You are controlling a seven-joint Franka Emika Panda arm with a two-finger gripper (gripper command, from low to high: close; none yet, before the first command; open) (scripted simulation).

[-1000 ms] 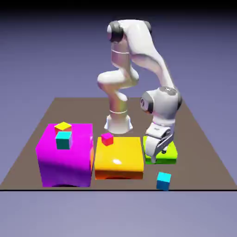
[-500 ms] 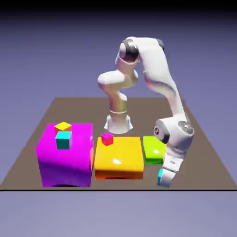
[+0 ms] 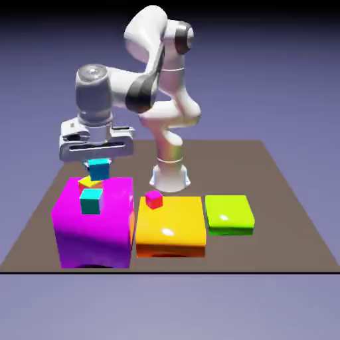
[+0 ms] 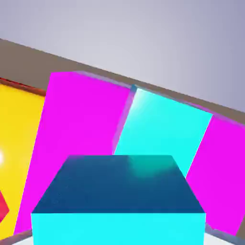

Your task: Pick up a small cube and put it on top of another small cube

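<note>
Cube (image 3: 99, 169), blue and pinched in the hand (image 3: 97, 162), looks light, stiff and perhaps slippery, so its flat opposite sides suit a firm grip.

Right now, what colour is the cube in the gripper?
The cube is cyan-blue, seen best in the hand view.

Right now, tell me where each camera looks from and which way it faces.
Exterior view: fixed across the table, above it, facing the robot; base, arm and gripper all show.
Hand view: on the hand, looking along the gripper past the held cyan-blue cube; only slivers of the fingertips show at the bottom edge.
Both share: the held cube, the cyan cube on the purple block, the yellow-orange block and the magenta-pink cube.
</note>
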